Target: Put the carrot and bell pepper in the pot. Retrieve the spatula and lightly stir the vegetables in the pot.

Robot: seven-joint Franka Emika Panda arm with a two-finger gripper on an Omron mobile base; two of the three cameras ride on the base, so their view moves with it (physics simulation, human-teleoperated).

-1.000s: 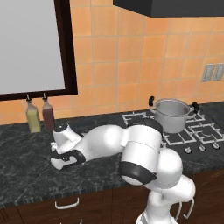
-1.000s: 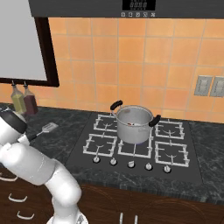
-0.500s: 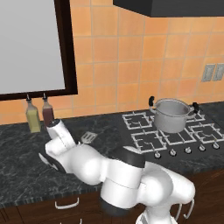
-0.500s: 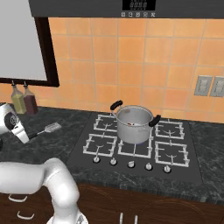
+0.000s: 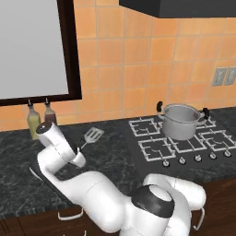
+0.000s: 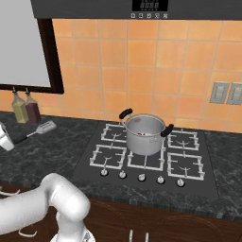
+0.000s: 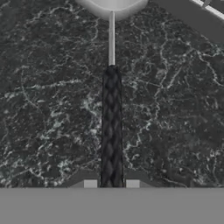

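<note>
The spatula (image 7: 111, 127) runs straight up the hand view, its dark handle held between my gripper (image 7: 111, 184), which is shut on the handle's end. Its pale slotted blade (image 5: 93, 134) points toward the back wall, just beyond my white hand on the dark counter, and shows again as the blade (image 6: 46, 127) at the left. The steel pot (image 5: 180, 120) stands on the back middle burner, far to the right of the gripper. Inside the pot (image 6: 144, 133) small red-orange bits show, too small to tell carrot from bell pepper.
Two oil bottles (image 5: 39, 119) stand against the wall behind my hand, under the dark-framed window. The stove (image 6: 146, 156) with its knobs lies right of the spatula. Bare counter (image 5: 115, 147) separates the spatula from the stove.
The jaws have closed on the spatula's handle. My arm has swung into a new pose, and the spatula's blade sits slightly higher in both base views than half a second ago.
</note>
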